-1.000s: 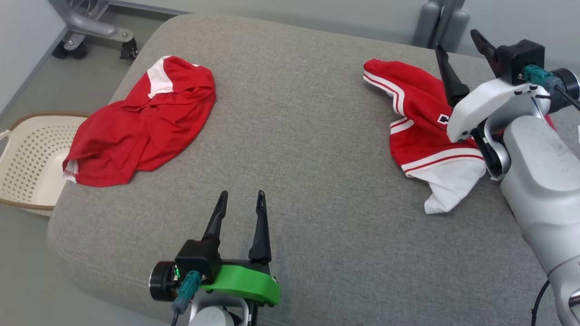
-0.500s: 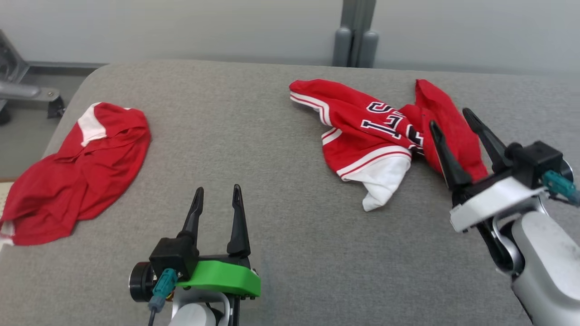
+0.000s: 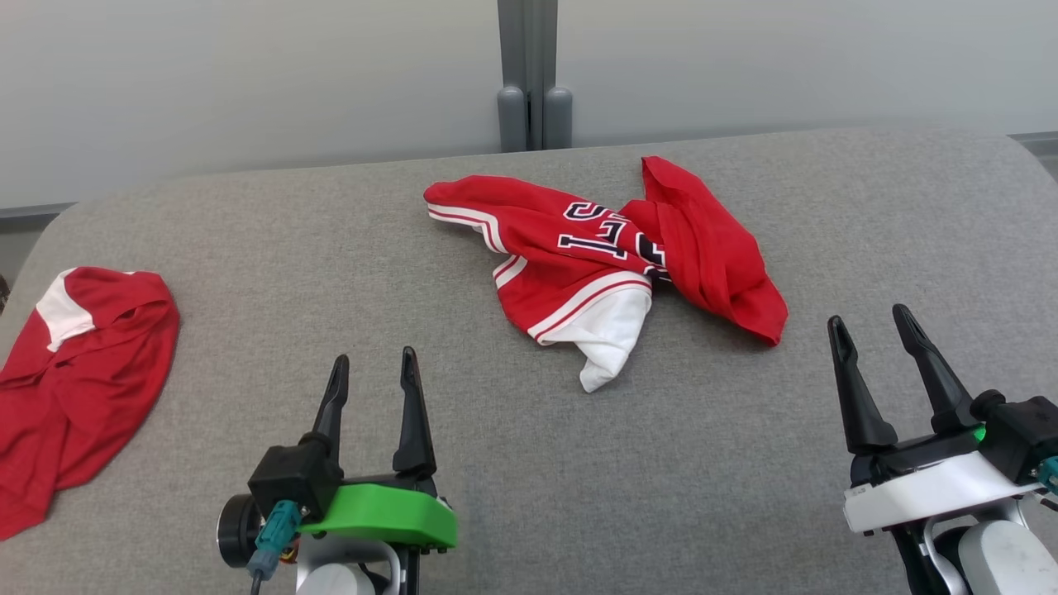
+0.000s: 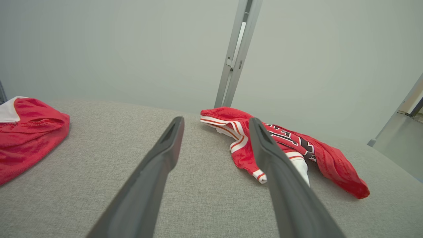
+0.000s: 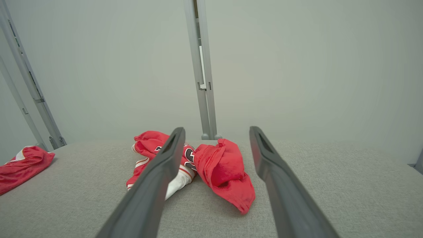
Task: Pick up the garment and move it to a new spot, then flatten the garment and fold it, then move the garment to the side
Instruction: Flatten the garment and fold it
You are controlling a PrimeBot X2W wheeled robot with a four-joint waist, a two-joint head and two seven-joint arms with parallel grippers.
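Observation:
The garment (image 3: 603, 256) is a crumpled red jersey with white stripes, dark lettering and a white lining, lying at the middle back of the grey cushion (image 3: 579, 471). It also appears in the left wrist view (image 4: 330, 162) and the right wrist view (image 5: 221, 168). My left gripper (image 3: 374, 357) is open and empty near the front edge, left of the garment (image 4: 216, 119). My right gripper (image 3: 867, 315) is open and empty at the front right, a short way off the garment's right end (image 5: 216, 128).
A second red garment with a white patch (image 3: 83, 355) lies at the cushion's left end (image 4: 26, 135) (image 5: 23, 165). A grey post (image 3: 535, 83) stands against the pale wall behind the cushion. Bare cushion stretches between the two garments and along the front.
The head camera has swung right, so the whole picture has shifted left and the basket has left it. My right gripper has drawn back from over the jersey to the front right.

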